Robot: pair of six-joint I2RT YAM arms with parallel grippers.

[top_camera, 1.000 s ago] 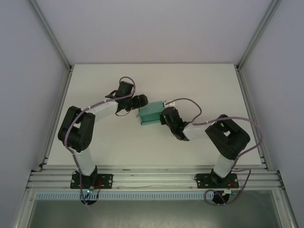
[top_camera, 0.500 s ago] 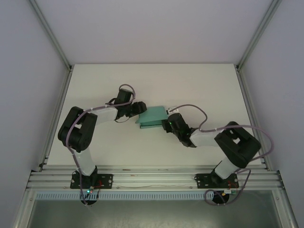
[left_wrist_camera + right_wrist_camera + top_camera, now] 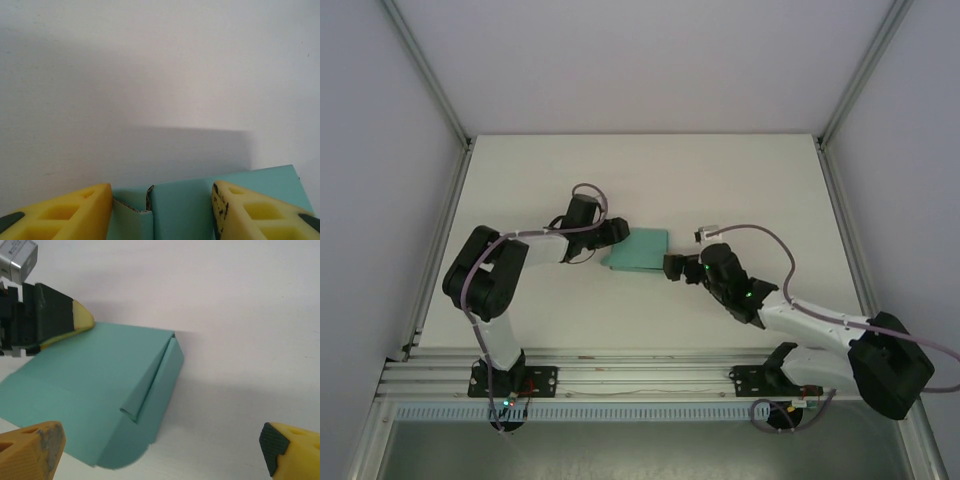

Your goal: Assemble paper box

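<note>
Teal-green card, folded into a low flattish shape, the paper box (image 3: 638, 250) lies near the middle of the desk (image 3: 740, 170), well away from all four edges. In the right wrist view the paper box (image 3: 85, 385) shows a broad flat top, a narrow panel folded down along one side with a raised crease, and a rounded flap corner at its near end.

The left gripper (image 3: 615, 232) sits at the box's far left corner. In the left wrist view its yellow fingers (image 3: 65, 215) are spread to either side of the left gripper (image 3: 160, 212), with one end of the paper box (image 3: 180, 210) lying between them. One finger meets a small bent tab of the card, while the other overlaps the top panel, which runs on past it. Nothing shows a firm clamp. The left arm rises from its base at the desk's near edge to a raised elbow, and its forearm reaches level towards the desk's middle.

The right gripper (image 3: 672, 266) is just beside the box's near right edge. The right gripper (image 3: 161, 440) has its jaws wide apart and holds nothing, with part of the box and bare desk showing between them. The right arm lies low and stretched out, its elbow swung towards the near right corner.
</note>
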